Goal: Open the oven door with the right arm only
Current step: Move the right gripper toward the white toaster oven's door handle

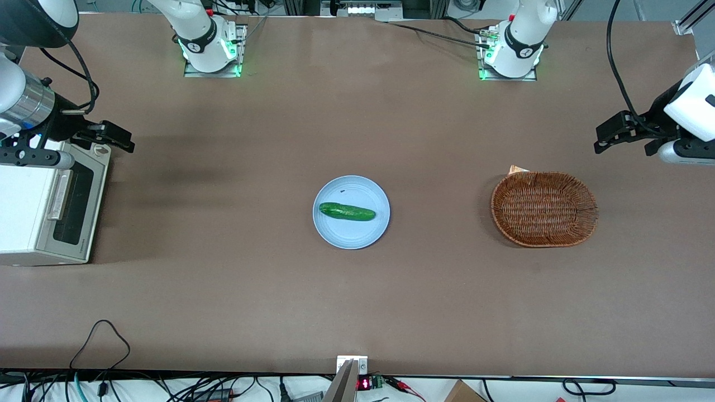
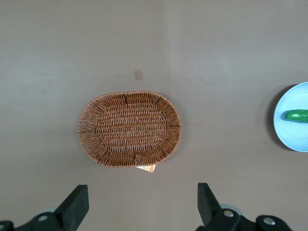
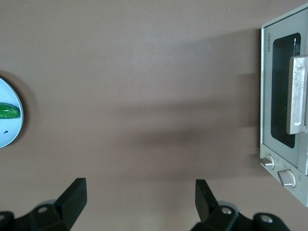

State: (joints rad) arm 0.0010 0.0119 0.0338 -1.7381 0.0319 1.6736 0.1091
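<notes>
The white oven sits at the working arm's end of the table. Its door is closed, with a dark glass window and a pale bar handle. Two knobs sit at the door's end farther from the front camera. The right arm reaches over the oven's top corner farther from the front camera. My gripper hangs open above bare table just beside that corner, its fingers wide apart and holding nothing. It does not touch the door.
A blue plate with a green cucumber lies at mid-table. A wicker basket sits toward the parked arm's end. Cables trail along the table edge nearest the front camera.
</notes>
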